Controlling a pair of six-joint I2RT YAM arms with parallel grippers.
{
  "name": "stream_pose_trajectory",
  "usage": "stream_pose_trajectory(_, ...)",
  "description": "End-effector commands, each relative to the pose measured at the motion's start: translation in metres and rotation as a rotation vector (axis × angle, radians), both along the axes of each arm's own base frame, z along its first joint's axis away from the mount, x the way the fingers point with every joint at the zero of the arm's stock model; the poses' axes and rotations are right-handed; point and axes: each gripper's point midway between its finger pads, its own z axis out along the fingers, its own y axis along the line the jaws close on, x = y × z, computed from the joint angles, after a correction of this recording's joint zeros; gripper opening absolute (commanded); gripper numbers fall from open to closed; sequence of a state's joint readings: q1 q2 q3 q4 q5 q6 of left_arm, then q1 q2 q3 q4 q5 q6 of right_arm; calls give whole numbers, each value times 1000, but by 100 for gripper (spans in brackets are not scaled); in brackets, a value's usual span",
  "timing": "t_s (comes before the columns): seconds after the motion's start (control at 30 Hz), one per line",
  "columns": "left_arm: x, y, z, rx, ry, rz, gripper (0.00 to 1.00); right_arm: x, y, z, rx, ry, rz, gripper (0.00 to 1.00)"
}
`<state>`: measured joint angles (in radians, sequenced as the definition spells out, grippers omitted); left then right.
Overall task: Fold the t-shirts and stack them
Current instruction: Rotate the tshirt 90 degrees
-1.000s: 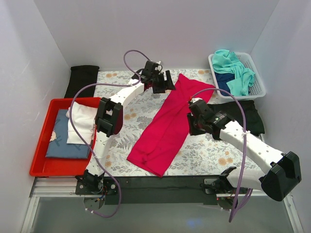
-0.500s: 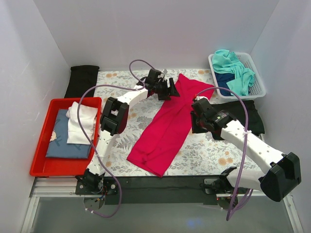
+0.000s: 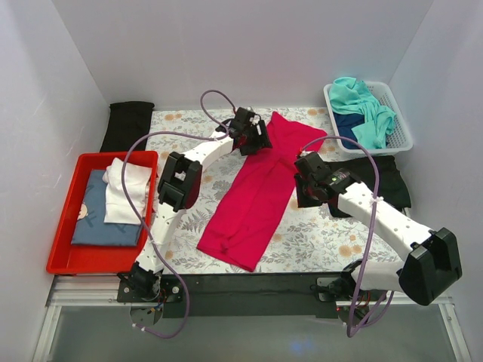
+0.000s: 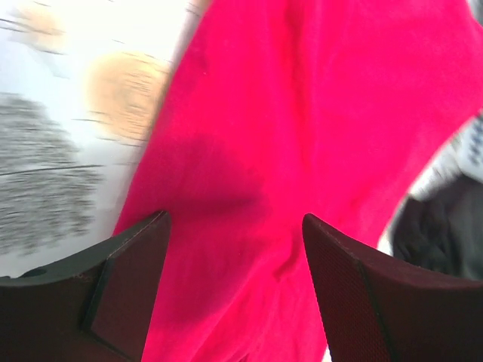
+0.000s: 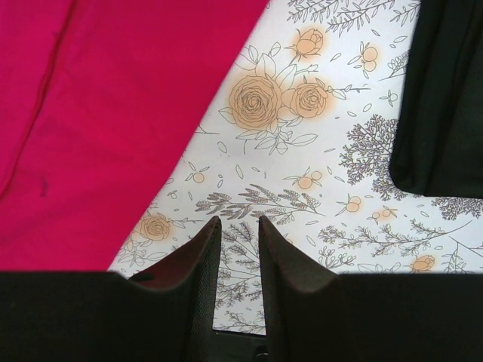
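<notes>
A crimson-red t-shirt [image 3: 256, 192] lies stretched out in a long diagonal strip on the flowered table cover [image 3: 332, 234]. My left gripper [image 3: 260, 142] is down on the strip's far left edge, jaws wide open and empty; the red cloth [image 4: 302, 113] fills the left wrist view under the gripper [image 4: 234, 226]. My right gripper [image 3: 303, 197] is just right of the strip's middle, over bare cover, jaws only a narrow gap apart and empty [image 5: 239, 226]. The red shirt's edge [image 5: 98, 113] lies to its left. A black t-shirt [image 3: 377, 181] lies at the right, also seen in the right wrist view [image 5: 445, 98].
A white basket [image 3: 404, 124] at the back right holds teal [image 3: 362, 98] and navy [image 3: 349, 121] shirts. A red tray [image 3: 64, 256] at the left holds folded blue-grey cloth [image 3: 94, 215] with white cloth [image 3: 124, 188] on it. A black cloth [image 3: 124, 124] lies at the back left.
My left gripper has moved down onto the red shirt's far edge. My right gripper has barely moved. The shirt's far end has shifted a little to the left.
</notes>
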<state>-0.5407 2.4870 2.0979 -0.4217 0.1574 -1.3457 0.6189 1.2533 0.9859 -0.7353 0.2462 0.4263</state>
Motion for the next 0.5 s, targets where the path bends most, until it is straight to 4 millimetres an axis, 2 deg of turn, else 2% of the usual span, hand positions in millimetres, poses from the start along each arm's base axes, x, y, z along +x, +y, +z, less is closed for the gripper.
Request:
stream_pose_trajectory(0.0,1,99,-51,335,118,253,70,10,6,11,14,-24,14,33)
stream_pose_trajectory(0.17,15,156,-40,395,122,437,71,11,8,5,7,-6,25,32)
stream_pose_trajectory(0.27,21,175,-34,388,113,474,71,13,9,3,-1,-2,30,32)
stream_pose_trajectory(0.37,25,187,-25,407,97,493,71,16,10,1,-8,2,37,32)
stream_pose_trajectory(0.47,27,186,-9,402,58,473,71,19,12,-1,-12,8,46,31)
